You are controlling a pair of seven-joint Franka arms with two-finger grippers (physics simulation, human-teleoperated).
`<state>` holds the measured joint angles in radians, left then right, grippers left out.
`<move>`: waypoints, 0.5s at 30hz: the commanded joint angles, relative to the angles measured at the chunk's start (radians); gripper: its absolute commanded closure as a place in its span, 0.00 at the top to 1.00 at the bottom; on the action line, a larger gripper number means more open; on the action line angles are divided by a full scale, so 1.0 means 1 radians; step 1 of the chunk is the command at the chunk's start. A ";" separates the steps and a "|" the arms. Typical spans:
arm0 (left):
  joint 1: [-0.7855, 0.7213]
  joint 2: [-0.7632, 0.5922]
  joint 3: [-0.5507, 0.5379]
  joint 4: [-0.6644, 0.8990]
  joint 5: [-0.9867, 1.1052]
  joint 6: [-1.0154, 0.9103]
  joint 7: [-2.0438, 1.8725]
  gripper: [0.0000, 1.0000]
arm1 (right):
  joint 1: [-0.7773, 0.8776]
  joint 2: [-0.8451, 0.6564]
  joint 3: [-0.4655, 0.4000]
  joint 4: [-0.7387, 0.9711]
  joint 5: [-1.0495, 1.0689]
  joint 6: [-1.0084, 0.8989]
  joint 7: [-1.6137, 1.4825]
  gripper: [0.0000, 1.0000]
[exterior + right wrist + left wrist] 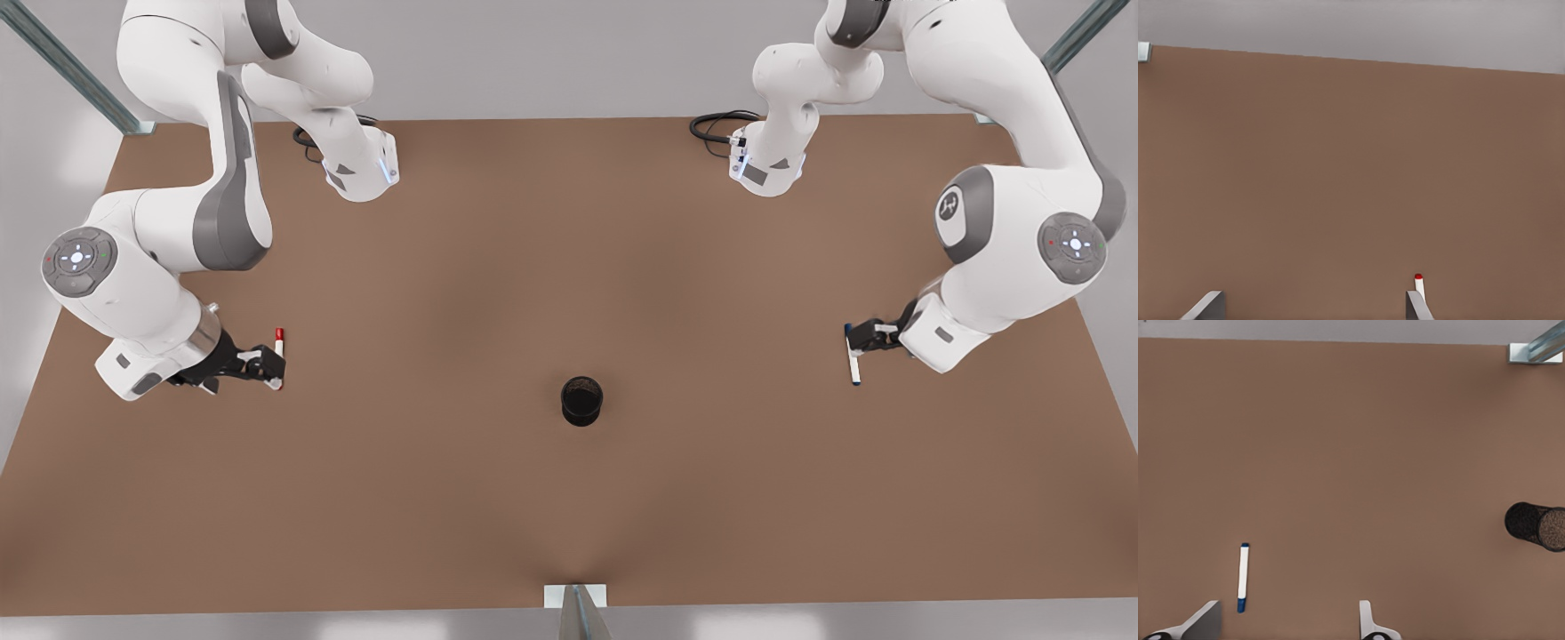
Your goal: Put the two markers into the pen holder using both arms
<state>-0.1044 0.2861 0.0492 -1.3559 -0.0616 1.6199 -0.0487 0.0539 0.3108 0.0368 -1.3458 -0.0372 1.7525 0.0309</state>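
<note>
The red-capped marker (279, 357) lies on the brown table (569, 498) at the front view's left. My right gripper (265, 363) is at it, open, and the marker's red tip (1419, 283) shows just beside one finger (1414, 305). At the front view's right lies the blue-capped marker (853, 356). There my left gripper (864, 340) is open, and the blue marker (1243, 577) lies flat between its spread fingers, nearer to one finger (1203, 621). The black pen holder (581, 400) stands upright midway between the arms, empty-looking (1537, 525).
Both arm bases and black cables (722, 124) sit along the table's far edge. A metal bracket (576, 597) marks the middle of the near edge. Open brown tabletop lies between each marker and the holder.
</note>
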 commanded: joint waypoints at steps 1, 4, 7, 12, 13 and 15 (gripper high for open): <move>0.002 0.008 0.000 0.003 0.006 0.018 0.021 1.00 | 0.000 -0.001 0.000 0.001 0.000 0.012 0.015 1.00; 0.087 0.067 0.001 -0.041 -0.004 0.090 0.082 1.00 | 0.000 -0.001 0.000 0.001 0.000 0.012 0.015 1.00; 0.167 0.039 0.001 -0.330 -0.020 0.391 0.242 1.00 | 0.000 -0.001 0.000 0.001 0.000 0.012 0.015 1.00; 0.181 0.010 0.003 -0.641 -0.020 0.719 0.259 1.00 | 0.000 -0.001 0.000 0.001 0.000 0.012 0.017 1.00; 0.195 0.015 0.004 -0.670 -0.017 0.748 0.259 1.00 | 0.000 -0.001 0.000 0.001 0.000 0.012 0.015 1.00; 0.207 0.019 0.004 -0.726 -0.012 0.804 0.262 1.00 | 0.000 -0.001 0.000 0.001 0.000 0.012 0.017 1.00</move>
<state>0.0999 0.3086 0.0536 -2.0675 -0.0771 2.1993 0.0721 0.0537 0.3111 0.0368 -1.3458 -0.0376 1.7634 0.0405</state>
